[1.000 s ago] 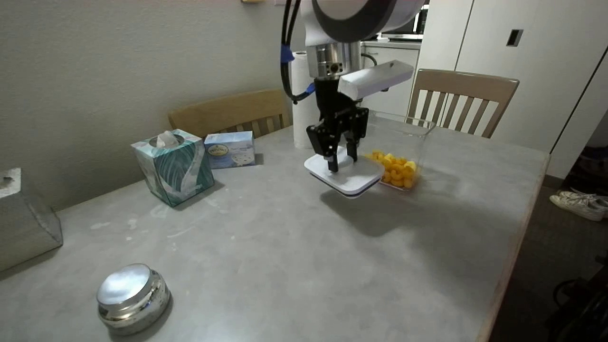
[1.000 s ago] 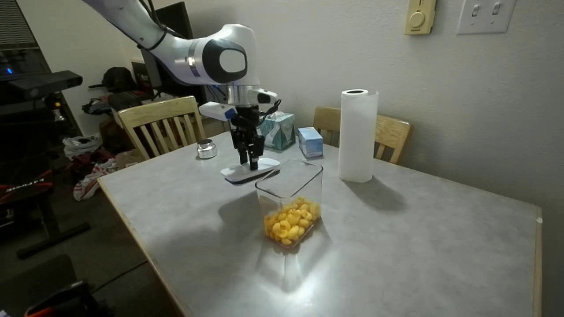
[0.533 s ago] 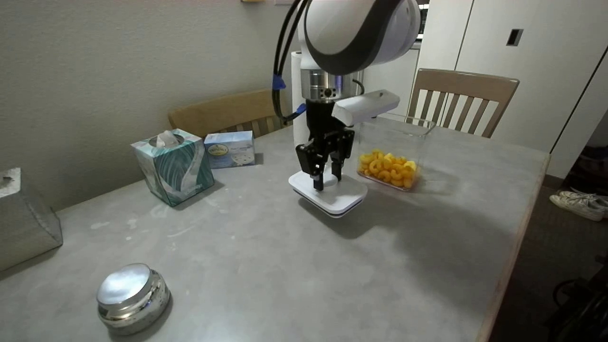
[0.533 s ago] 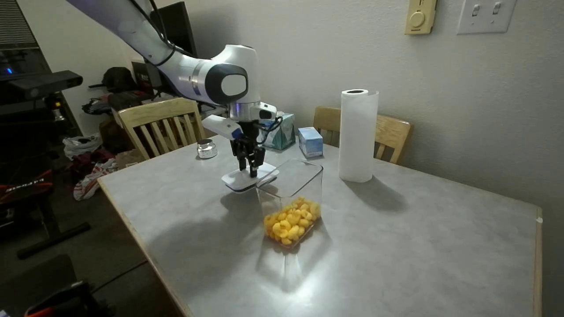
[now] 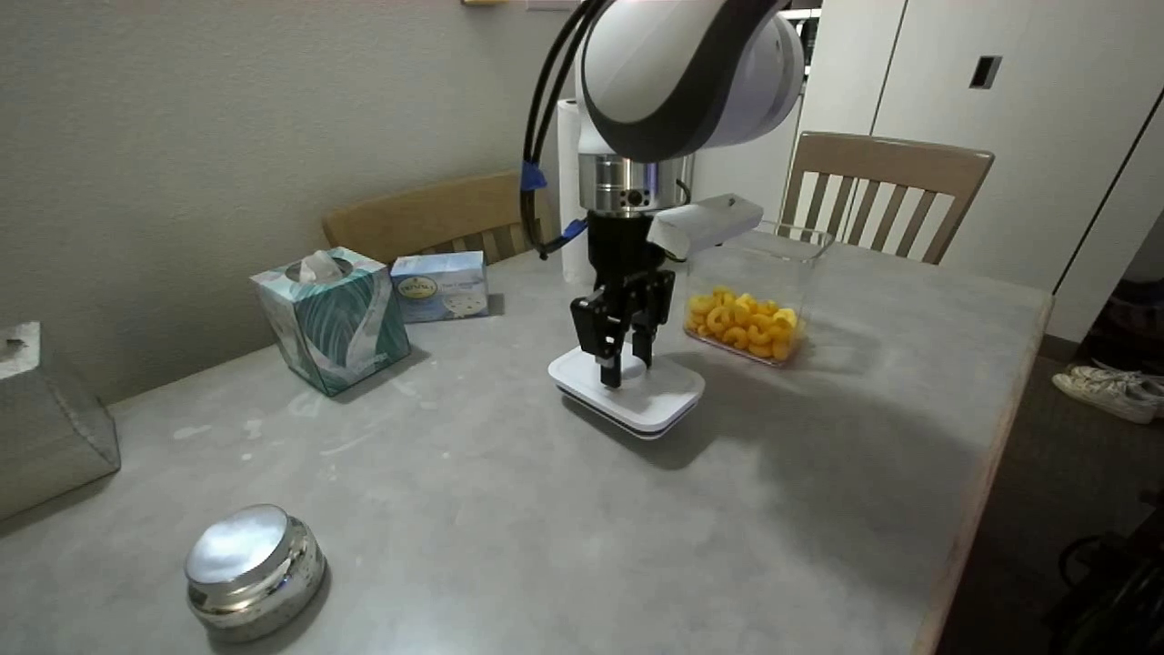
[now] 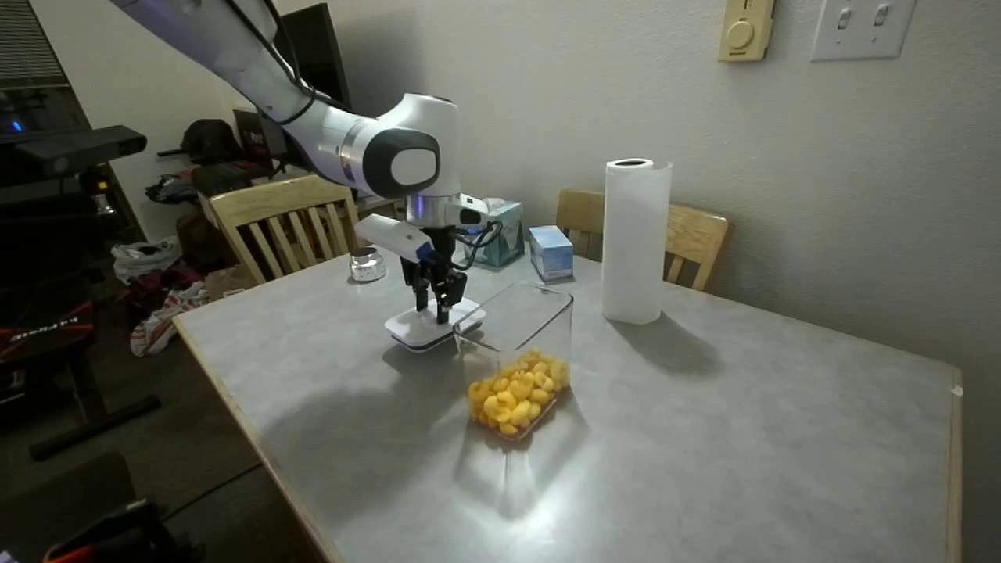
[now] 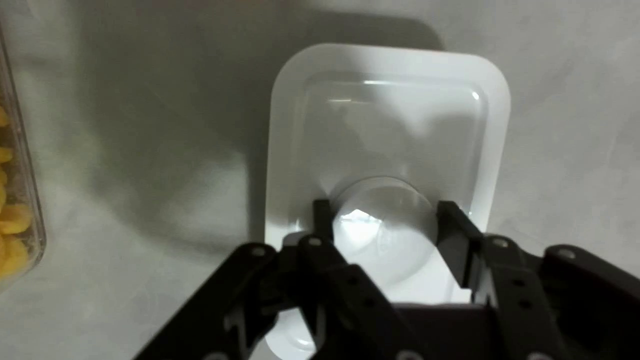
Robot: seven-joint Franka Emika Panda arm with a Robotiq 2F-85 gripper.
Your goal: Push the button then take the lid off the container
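Observation:
The white rectangular lid, with a dark seal under its rim, hangs level and low over the table in both exterior views. My gripper has its two fingers on either side of the round button on the lid. In the wrist view the fingers press against both sides of this button, and the lid fills the middle. The clear container stands open-topped on the table, apart from the lid, with yellow-orange snack pieces inside. Its edge shows at the left of the wrist view.
A paper-towel roll stands by the wall side. A teal tissue box and a light blue box stand along the wall. A silver jar and a grey box are at the other end of the table.
My gripper has carried the lid down toward the table and slightly away from the container. In the last half second it has mostly lowered. The container has not moved.

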